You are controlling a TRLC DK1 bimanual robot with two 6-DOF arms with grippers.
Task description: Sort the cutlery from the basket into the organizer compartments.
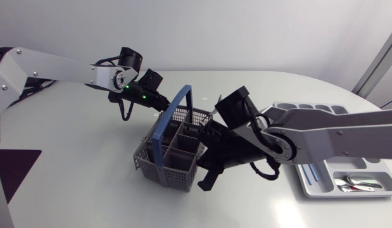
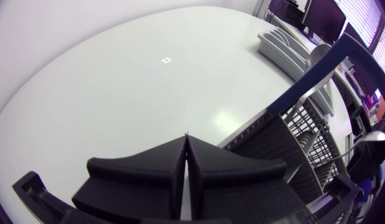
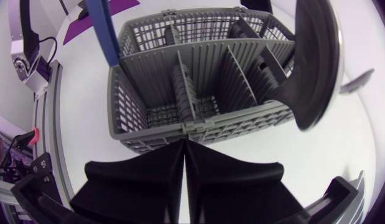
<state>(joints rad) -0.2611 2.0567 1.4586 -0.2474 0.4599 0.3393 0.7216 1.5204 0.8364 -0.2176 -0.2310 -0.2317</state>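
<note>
Logging the right gripper [image 3: 183,146]: fingers pressed together on nothing, tips just short of the near wall of the basket [image 3: 148,106]. A spoon [image 3: 311,62] stands bowl-up in an end compartment off to one side of them, long axis near upright, so a grasp should need opening and a sidestep over that cell. Left gripper [image 2: 187,138] also closed and empty, beside the rim by the blue handle [image 2: 316,78]; right arm judged nearer the spoon. Head and left wrist views show the organizer [image 1: 347,193], well apart from the basket, some cutlery [image 1: 359,183] in it; head and right wrist views look down into the compartments.
</note>
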